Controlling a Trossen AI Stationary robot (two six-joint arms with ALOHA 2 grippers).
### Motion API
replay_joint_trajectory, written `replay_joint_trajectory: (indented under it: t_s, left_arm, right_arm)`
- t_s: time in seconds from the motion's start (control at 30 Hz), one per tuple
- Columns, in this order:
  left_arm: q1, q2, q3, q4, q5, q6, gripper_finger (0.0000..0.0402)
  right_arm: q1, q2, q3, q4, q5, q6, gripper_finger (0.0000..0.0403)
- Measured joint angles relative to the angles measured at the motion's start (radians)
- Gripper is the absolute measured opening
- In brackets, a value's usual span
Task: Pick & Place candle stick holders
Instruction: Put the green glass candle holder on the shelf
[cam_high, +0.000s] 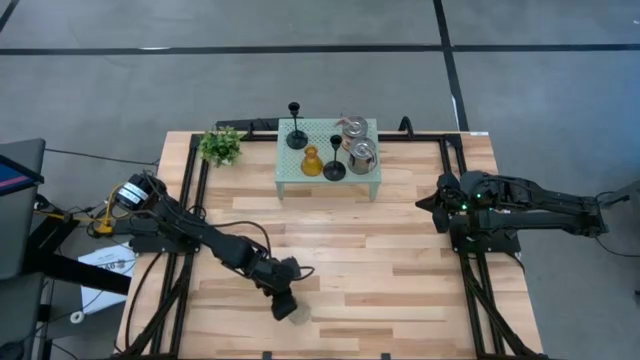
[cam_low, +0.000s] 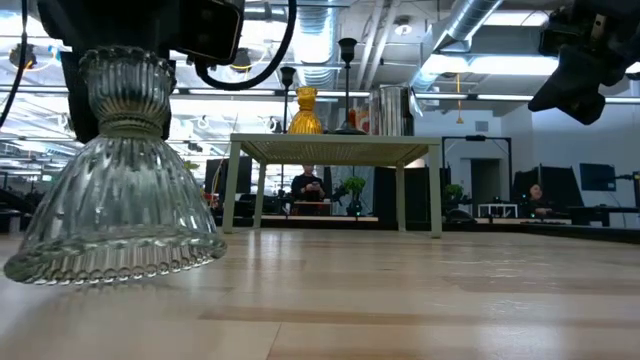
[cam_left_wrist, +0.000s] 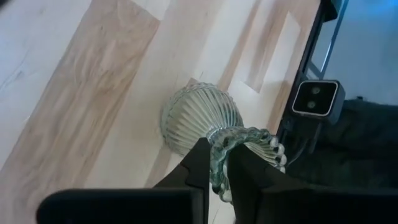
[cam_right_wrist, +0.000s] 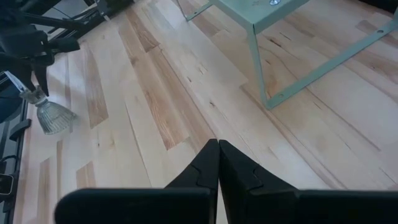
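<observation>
A pale green ribbed glass candle stick holder (cam_low: 115, 190) stands near the table's front edge, left of centre, also seen in the high view (cam_high: 298, 314). My left gripper (cam_left_wrist: 222, 174) is shut on its upper rim. The other holders stand on a small mint-green table (cam_high: 290, 178) at the back: two slim black ones (cam_high: 297, 125) (cam_high: 334, 160), an amber glass one (cam_high: 312, 162) and two silvery jar-like ones (cam_high: 352, 128) (cam_high: 362, 155). My right gripper (cam_right_wrist: 217, 155) waits shut at the table's right side, above the wood, with nothing in it. My left gripper pinches the holder's beaded top rim (cam_left_wrist: 219, 144), one finger (cam_left_wrist: 249, 177) inside the cup and the other outside. The fingers slant down from the table's left and far side. The holder is tilted with its wide ribbed foot (cam_low: 110, 250) lowest. I cannot tell whether the foot touches the table.
A small green potted plant (cam_high: 221, 146) stands left of the mint-green table. Black frame rails (cam_high: 190, 200) run along the left and right sides of the wooden table top. Open wood lies between the held holder and the small table.
</observation>
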Motion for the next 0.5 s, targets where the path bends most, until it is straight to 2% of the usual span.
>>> replay_joint_trajectory:
  t_s: [0.17,0.3,0.5]
  left_arm:
    - [0.000,-0.017,-0.002,-0.019,-0.024,-0.043,0.0031]
    - [0.007,-0.079,-0.006,-0.083,-0.096,-0.050,0.0031]
    - [0.059,-0.224,0.090,-0.328,-0.172,-0.077,0.0031]
  right_arm:
    - [0.000,0.000,0.000,0.000,0.000,-0.008,0.0000]
    - [0.000,0.000,0.000,0.000,0.000,-0.016,0.0000]
    - [0.000,0.000,0.000,0.000,0.000,-0.019,0.0000]
